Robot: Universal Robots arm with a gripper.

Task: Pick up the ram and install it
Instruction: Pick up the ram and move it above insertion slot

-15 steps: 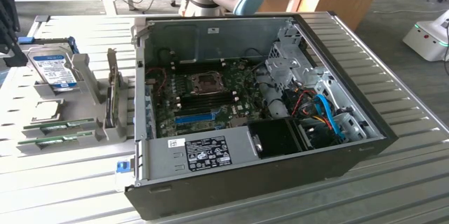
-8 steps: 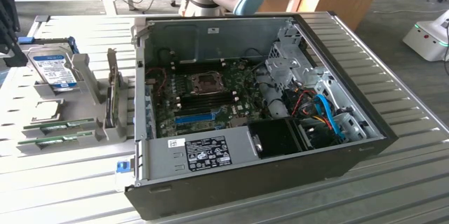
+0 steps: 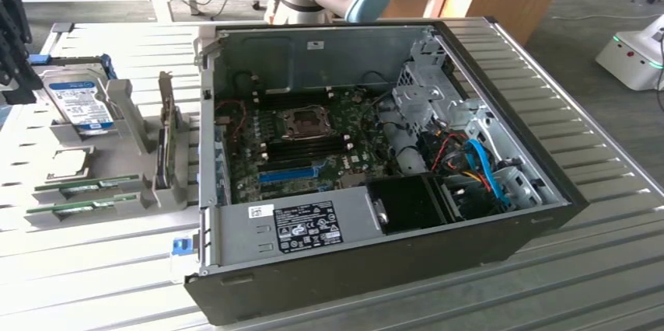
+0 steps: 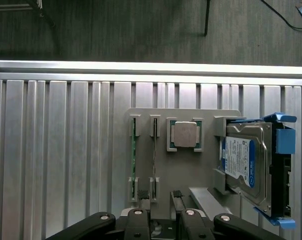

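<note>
Here, the ram [image 4: 133, 155] sits edge-up in its holder [image 4: 183, 170], running lengthwise away from the nearby wide-spread, empty gripper [image 4: 161, 205].

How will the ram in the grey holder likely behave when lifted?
The ram is a thin board: probably stiff and light, yet fragile if bent. It stands on edge in the grey holder, so a tilted pull may jam it.

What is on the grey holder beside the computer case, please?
Two green ram sticks on edge, a square processor and a hard drive; the holder beneath the drive is hidden.
</note>
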